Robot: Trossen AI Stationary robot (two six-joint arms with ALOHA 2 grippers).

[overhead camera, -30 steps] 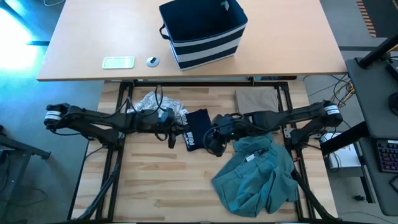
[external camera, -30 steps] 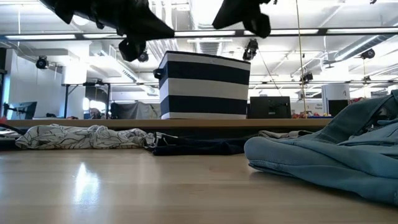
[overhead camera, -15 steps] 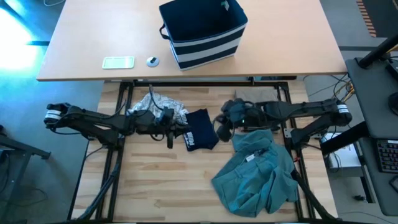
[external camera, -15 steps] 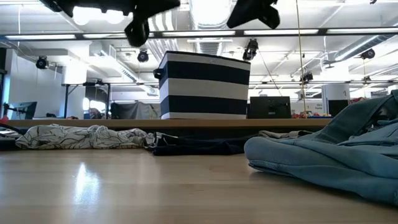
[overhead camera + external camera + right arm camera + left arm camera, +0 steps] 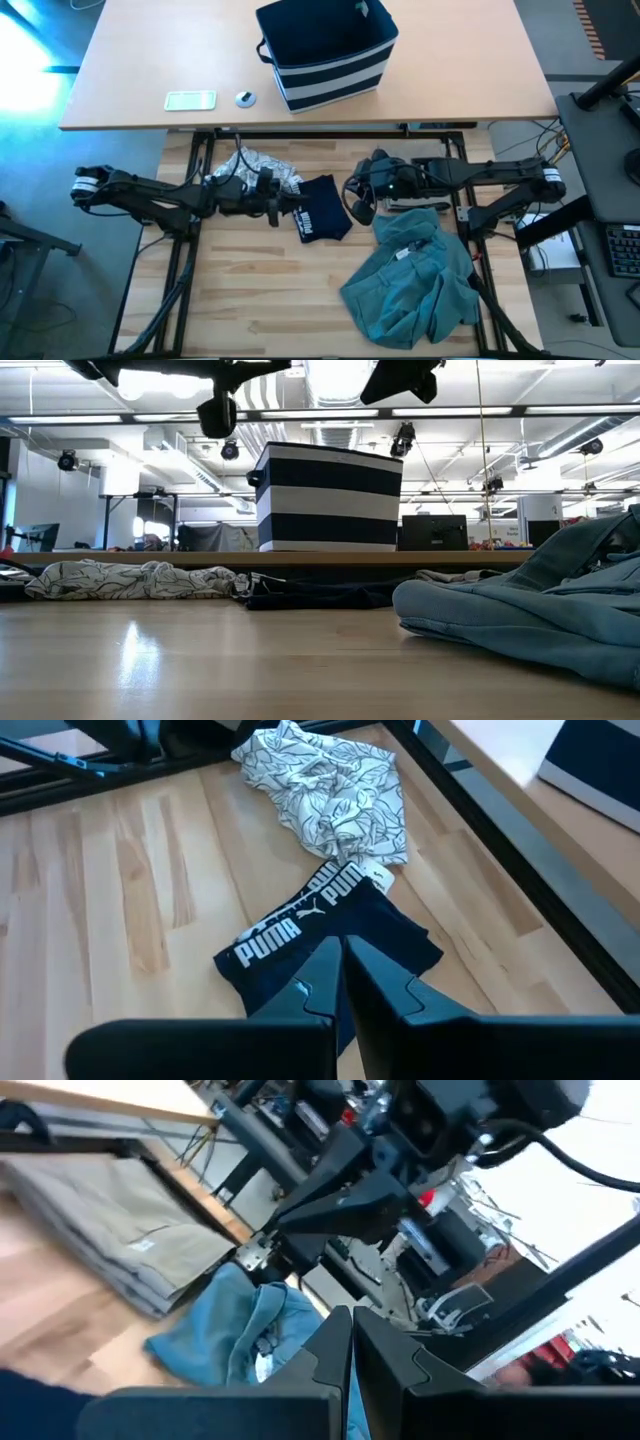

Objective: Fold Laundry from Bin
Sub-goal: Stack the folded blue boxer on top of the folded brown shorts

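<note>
Four garments lie on the lower wooden tabletop: one white patterned garment (image 5: 255,168) near its back edge on the left, one navy garment (image 5: 320,208) with white print at the middle, one folded tan garment (image 5: 110,1220) by the back edge on the right, and one large teal garment (image 5: 415,280) toward the front right corner. One striped bin (image 5: 328,52) stands on the upper desk. Two small objects lie near that desk's front edge: one flat pale card (image 5: 190,100) and one round disc (image 5: 245,98).

Bare pale wooden slatted tabletop (image 5: 260,290) is lying open across the high view's lower left; a crumpled teal-green garment (image 5: 412,280) is filling the lower right; a dark navy garment with white print (image 5: 320,208) is blocking the centre.
</note>
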